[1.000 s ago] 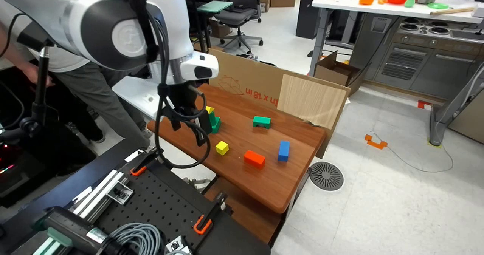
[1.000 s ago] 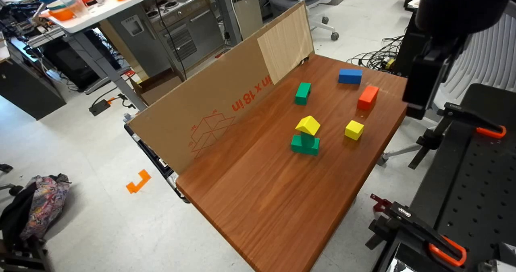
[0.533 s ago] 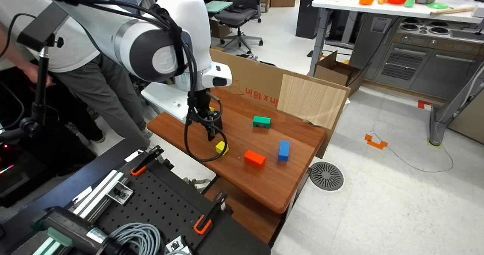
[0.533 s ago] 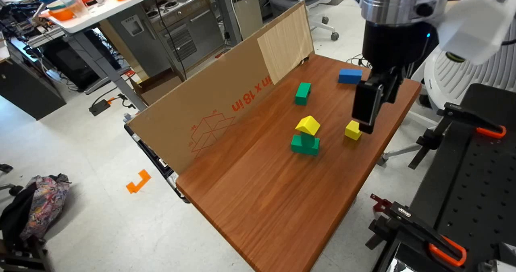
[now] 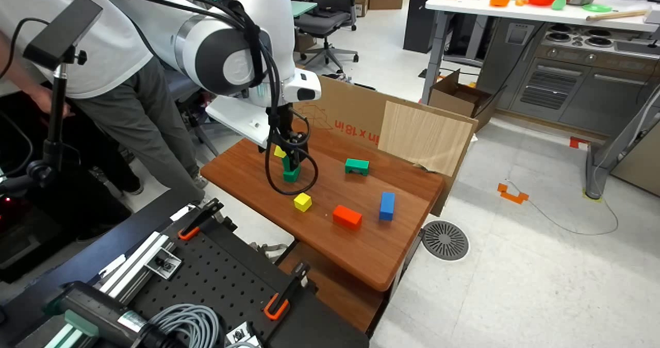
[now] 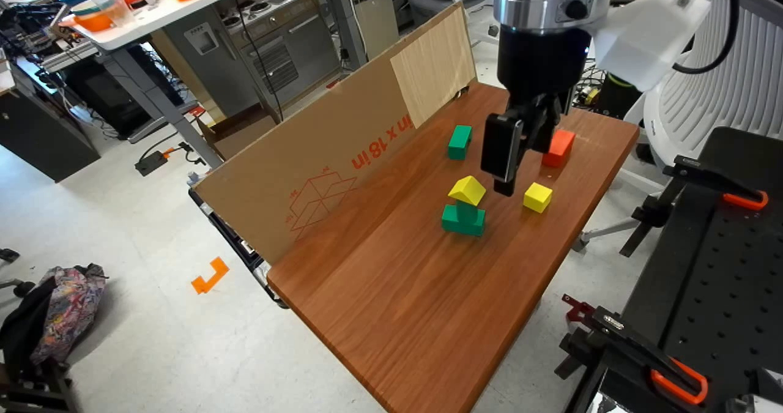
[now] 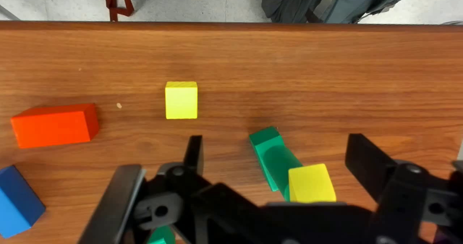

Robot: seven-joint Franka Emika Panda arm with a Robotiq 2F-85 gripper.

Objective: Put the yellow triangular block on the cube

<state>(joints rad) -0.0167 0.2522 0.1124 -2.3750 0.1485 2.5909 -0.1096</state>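
Observation:
The yellow triangular block lies on top of a green stack, a cylinder on a flat block; it also shows in an exterior view and the wrist view. The yellow cube sits on the table apart from the stack; it also shows in an exterior view and the wrist view. My gripper is open and empty, its fingers spread wide above the stack. The gripper's own body hides the wedge's lower part in the wrist view.
An orange-red block, a blue block and a green arch block stand on the brown table. A cardboard wall runs along one table edge. A black pegboard bench stands beside the opposite edge.
The arm has swung in over the table, and my gripper has moved past the yellow cube toward the green stack with the wedge. The blocks have not moved.

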